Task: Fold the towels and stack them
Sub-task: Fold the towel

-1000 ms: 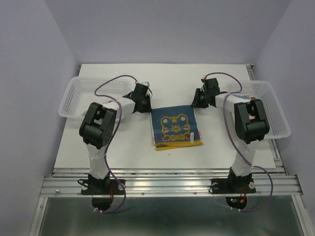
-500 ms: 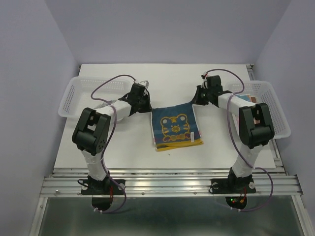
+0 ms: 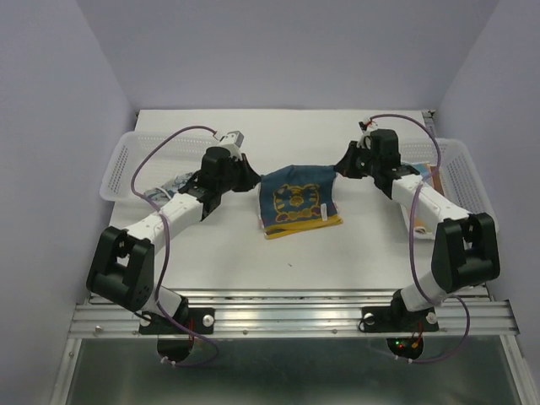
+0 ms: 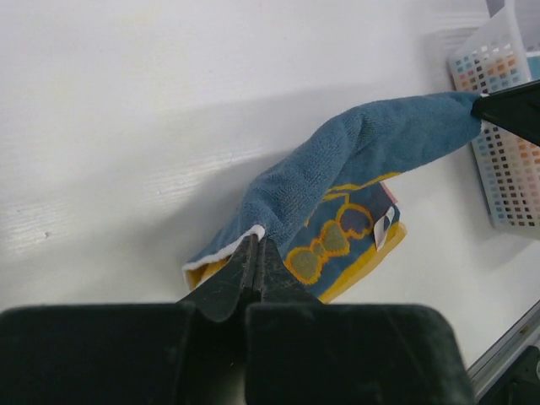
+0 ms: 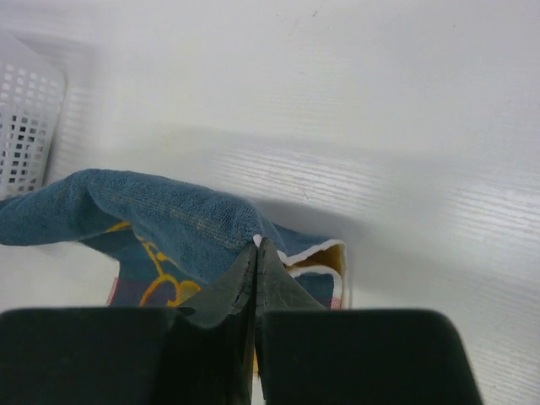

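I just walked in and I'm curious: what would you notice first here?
The blue towel with a yellow bear stands out in the middle of the white table. The left gripper and the right gripper each pinch a far corner and hold that edge up, while the rest hangs down to the bare table. A left basket and a right basket, both white, sit at the table's sides.

I've got the top camera high behind both arm bases, looking down over the whole table (image 3: 211, 253), and a wrist camera riding close behind each pinched tip, staring past it at the tabletop, all three catching the blue towel (image 3: 295, 196) stretched between left gripper (image 3: 252, 178) and right gripper (image 3: 341, 168).
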Robot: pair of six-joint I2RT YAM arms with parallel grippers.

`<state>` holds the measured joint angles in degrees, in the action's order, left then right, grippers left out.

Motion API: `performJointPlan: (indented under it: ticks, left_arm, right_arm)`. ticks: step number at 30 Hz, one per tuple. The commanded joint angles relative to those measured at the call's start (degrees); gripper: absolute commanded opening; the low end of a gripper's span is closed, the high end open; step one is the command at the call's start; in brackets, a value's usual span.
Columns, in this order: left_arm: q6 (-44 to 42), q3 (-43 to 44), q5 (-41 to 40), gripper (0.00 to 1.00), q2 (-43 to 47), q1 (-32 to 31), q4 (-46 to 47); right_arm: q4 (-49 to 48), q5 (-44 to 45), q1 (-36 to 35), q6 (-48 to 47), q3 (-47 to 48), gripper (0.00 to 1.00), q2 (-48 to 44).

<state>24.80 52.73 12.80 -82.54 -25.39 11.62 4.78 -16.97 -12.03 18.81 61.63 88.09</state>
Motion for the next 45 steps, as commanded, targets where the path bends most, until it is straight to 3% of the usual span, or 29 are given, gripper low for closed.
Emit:
performJointPlan:
  ticks: [1, 6, 15, 20, 26, 30, 34, 38, 43, 45]
  left_arm:
    - [0.87, -1.58, 3.10, 0.00, 1.67, 0.16, 2.27]
    - [1.74, -4.47, 5.21, 0.00, 9.75, -0.01, 3.06]
    - [6.49, -8.78, 8.21, 0.00, 34.17, -5.37, 2.62]
    - [8.42, -8.08, 7.95, 0.00, 40.35, -10.02, 1.57]
    - [8.08, -7.73, 4.00, 0.00, 41.68, -12.84, 0.69]
    - [7.28, -8.08, -1.97, 0.00, 36.33, -12.85, 0.07]
    - [5.97, -5.81, -8.04, 0.00, 22.57, -11.97, -0.71]
    - [3.95, -1.59, -8.32, 0.00, 8.42, -7.58, 0.15]
    - [-1.15, 12.09, -6.83, 0.00, -11.98, -1.07, -4.22]
    - [-2.47, 15.20, -5.42, 0.00, -15.70, -0.89, -4.93]
  right_arm:
    - [-2.23, 0.45, 0.17, -0.35, -2.12, 0.01, -3.00]
    - [-1.88, -1.39, 0.17, 0.44, -2.91, 0.01, -9.95]
    - [4.97, -5.17, 0.25, 4.66, -5.46, 0.01, -31.72]
    - [8.58, -5.79, 0.17, 5.89, -4.76, 0.01, -40.10]
    - [9.99, -3.96, 0.17, 6.59, -5.72, 0.01, -41.87]
    - [9.03, -0.53, 0.17, 6.59, -7.83, 0.01, -38.10]
    - [5.43, 5.01, 0.17, 6.33, -9.59, 0.01, -30.46]
    - [1.38, 10.28, 0.17, 5.80, -8.72, 0.01, -17.73]
    - [-4.25, 13.01, 0.17, 2.38, -3.11, 0.01, -3.49]
    - [-4.16, 13.89, 0.08, 1.50, -1.08, 0.01, -0.31]
